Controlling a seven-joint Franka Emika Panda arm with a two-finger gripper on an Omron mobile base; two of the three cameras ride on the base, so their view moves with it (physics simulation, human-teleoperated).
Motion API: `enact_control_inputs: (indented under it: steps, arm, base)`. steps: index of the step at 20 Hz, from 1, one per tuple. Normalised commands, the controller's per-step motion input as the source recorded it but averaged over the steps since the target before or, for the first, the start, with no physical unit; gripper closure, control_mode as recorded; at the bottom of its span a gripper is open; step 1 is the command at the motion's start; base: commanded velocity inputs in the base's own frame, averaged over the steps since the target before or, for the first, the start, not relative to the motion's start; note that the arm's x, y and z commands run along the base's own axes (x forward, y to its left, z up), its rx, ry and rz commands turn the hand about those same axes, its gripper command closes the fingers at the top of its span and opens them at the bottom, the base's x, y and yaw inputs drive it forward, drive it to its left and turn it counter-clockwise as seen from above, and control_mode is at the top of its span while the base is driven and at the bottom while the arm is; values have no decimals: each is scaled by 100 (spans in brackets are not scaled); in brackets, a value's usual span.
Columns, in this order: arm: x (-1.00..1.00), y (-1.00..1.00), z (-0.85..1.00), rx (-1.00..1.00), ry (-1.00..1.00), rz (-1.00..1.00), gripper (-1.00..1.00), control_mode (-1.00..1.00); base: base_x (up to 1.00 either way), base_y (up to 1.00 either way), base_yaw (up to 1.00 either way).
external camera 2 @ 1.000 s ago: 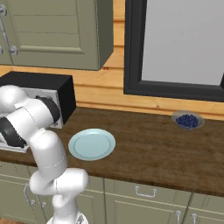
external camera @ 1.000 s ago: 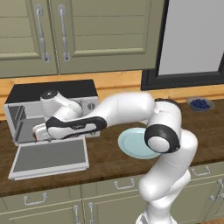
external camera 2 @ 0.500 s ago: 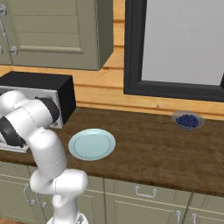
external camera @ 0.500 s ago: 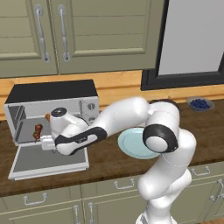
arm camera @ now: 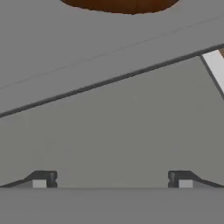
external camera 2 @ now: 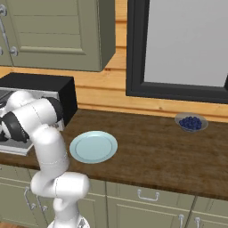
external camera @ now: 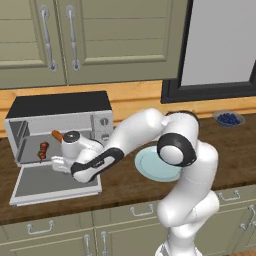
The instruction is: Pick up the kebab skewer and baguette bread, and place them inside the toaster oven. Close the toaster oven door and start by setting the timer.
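The gripper (arm camera: 112, 179) is standing wide open, nothing between its two dark fingertips (arm camera: 43, 178), and it is looking down at flat grey metal crossed by a dark seam. In the left base view the hand (external camera: 62, 161) is hovering just over the hinge end of the oven door (external camera: 52, 184), right at the mouth of the toaster oven (external camera: 60, 125).

That door is lying flat open on the counter (external camera: 125, 187), glass pane facing up. Inside the oven, the skewer (external camera: 43, 150) with its dark red chunks is sitting toward the left of the chamber. The baguette (external camera: 57, 135) is lying further back, and just its orange-brown end is peeking out above the robot's wrist. At the top edge of the hand view a brown rounded shape (arm camera: 120, 5) is showing; I cannot tell which food it is.

The knobs (external camera: 104, 129) are lining the oven's right panel. Moving outward, a pale blue plate (external camera: 152, 165) is resting bare on the counter just beside the oven, partly behind the arm. Well apart at the far right, a small bowl of blueberries (external camera 2: 191, 122) is sitting near the wall under the dark-framed window (external camera 2: 178, 44).
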Motion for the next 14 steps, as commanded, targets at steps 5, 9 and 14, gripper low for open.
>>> enact_control_inputs:
  steps: [5, 9, 14]
  arm:
    - [46, 0, -5, 2, 0, -18, -100, -100]
    - [50, 2, -1, 0, 0, -17, -100, -100]
    - [54, 0, 0, 0, 0, -15, -100, -100]
  base:
    - [0, 0, 0]
    - [0, 0, 0]
    - [0, 0, 0]
